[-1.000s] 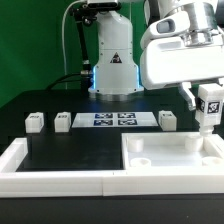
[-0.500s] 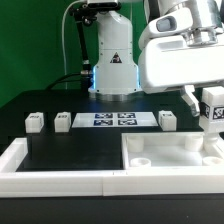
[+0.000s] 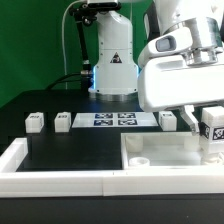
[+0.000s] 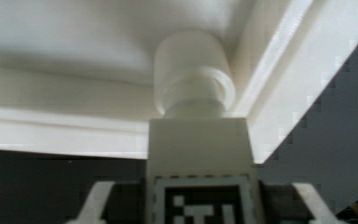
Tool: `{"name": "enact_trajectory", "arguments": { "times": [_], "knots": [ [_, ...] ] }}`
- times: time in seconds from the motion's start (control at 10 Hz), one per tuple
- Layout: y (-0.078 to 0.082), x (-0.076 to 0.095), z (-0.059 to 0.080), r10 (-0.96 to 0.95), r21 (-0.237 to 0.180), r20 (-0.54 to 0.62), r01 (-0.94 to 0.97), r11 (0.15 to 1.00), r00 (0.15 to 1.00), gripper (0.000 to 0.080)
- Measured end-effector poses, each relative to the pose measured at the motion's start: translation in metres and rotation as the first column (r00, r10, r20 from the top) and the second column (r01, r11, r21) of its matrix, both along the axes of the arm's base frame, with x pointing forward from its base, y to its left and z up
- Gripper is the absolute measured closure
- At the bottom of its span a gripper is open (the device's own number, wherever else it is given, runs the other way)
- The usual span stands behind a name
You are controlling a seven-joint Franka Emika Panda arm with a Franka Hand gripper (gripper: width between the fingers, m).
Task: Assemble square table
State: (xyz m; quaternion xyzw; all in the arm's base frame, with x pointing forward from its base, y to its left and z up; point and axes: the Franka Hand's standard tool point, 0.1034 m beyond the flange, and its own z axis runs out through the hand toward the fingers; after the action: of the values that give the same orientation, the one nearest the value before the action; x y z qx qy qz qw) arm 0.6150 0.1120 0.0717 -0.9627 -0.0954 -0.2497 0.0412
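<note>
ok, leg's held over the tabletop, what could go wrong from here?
1. The leg in the end effector hangs close to the raised edge of the tabletop and may catch on it.
2. A hole shows at its tip in the wrist view, but alignment is unchecked.
3. A loose leg beside the end effector could get bumped.

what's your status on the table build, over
Gripper shut on one leg. Leg held over slab at exterior view's right. Three legs loose by marker board. Nothing seen blocking.
</note>
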Motion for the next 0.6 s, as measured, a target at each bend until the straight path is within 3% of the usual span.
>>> {"name": "enact_trajectory", "arguments": {
  "times": [0.3,0.6],
  "knots": [
    [0.0046,-0.0037,-0.0074,0.005,0.000,0.003,-0.005,1.000,1.000,0.0509],
    [0.0067,-0.0049,-0.0098,-0.001,-0.003,0.082,0.001,1.000,0.997,0.0509]
  ]
}}
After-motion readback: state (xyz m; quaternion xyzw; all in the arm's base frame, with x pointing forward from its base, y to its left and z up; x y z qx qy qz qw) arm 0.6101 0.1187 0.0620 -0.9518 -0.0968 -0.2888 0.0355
